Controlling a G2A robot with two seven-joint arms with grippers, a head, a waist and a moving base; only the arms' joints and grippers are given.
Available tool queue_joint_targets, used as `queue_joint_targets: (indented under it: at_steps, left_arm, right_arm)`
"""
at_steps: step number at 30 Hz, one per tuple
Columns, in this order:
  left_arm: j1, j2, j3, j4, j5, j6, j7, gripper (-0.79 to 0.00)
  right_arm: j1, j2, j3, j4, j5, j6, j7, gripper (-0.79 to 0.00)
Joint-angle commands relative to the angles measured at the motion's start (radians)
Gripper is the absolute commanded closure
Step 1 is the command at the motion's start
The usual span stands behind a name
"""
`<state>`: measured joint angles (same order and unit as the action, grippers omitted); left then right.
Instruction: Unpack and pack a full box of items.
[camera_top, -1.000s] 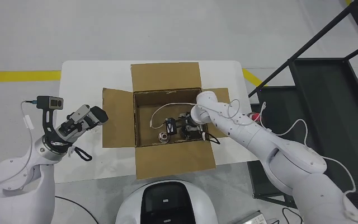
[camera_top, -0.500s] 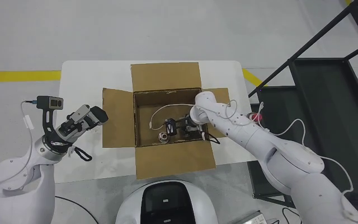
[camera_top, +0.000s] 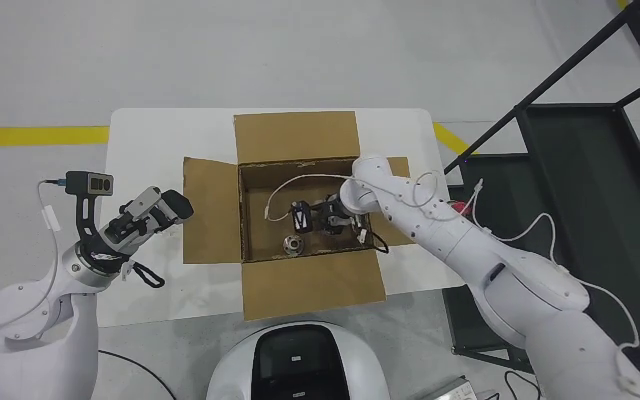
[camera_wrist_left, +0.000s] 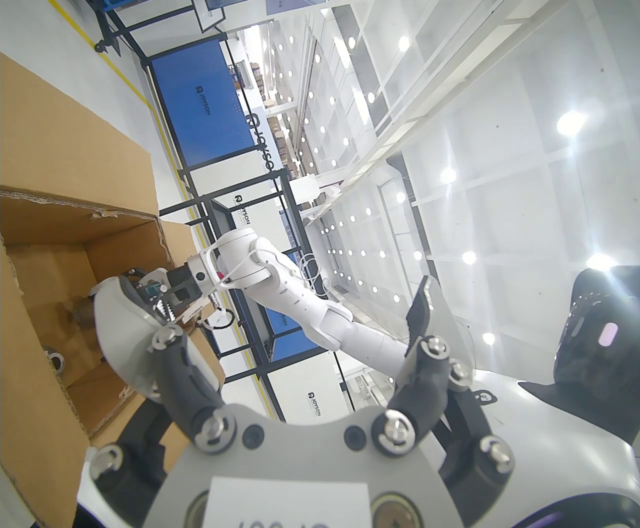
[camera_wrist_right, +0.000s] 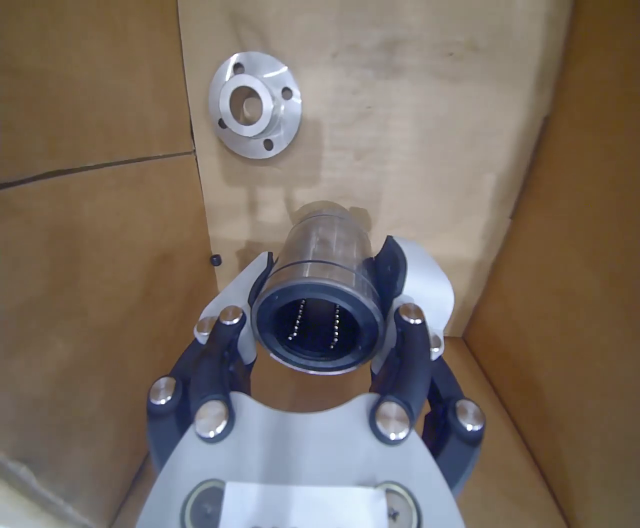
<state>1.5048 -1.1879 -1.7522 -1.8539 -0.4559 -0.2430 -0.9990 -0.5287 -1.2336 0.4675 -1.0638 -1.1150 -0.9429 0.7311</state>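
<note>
Right tool (camera_wrist_right: 324, 272) clamped across the barrel of a steel linear bearing (camera_wrist_right: 320, 300), inside the cardboard box (camera_top: 312, 285) near a flange (camera_wrist_right: 256, 114) on its floor. The bearing is probably heavy, rigid and slick, so a firm mid-barrel hold suits it. Left tool (camera_top: 165, 205), spread and empty, hangs left of the box.

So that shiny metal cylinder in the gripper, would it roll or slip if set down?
Probably heavy for its size: the cylinder looks like thick steel. Its smooth round wall may slip in the right gripper, and it would likely roll on the box floor.
</note>
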Motion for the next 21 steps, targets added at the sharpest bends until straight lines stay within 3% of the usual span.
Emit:
queue_joint_targets:
  at_steps: [1,13,21]
  left_arm:
    - [0.0,0.0,0.0,0.0,0.0,0.0,0.0,-0.785]
    - [0.0,0.0,0.0,0.0,0.0,0.0,0.0,-0.785]
    - [0.0,0.0,0.0,0.0,0.0,0.0,0.0,-0.785]
  right_arm:
    - [0.001,0.013,0.025,-0.037,0.008,-0.01,0.017,0.0]
    - [-0.074,0.096,0.159,-0.294,0.099,-0.012,0.133,0.0]
    - [-0.078,0.097,0.163,-0.299,0.102,-0.012,0.132,0.0]
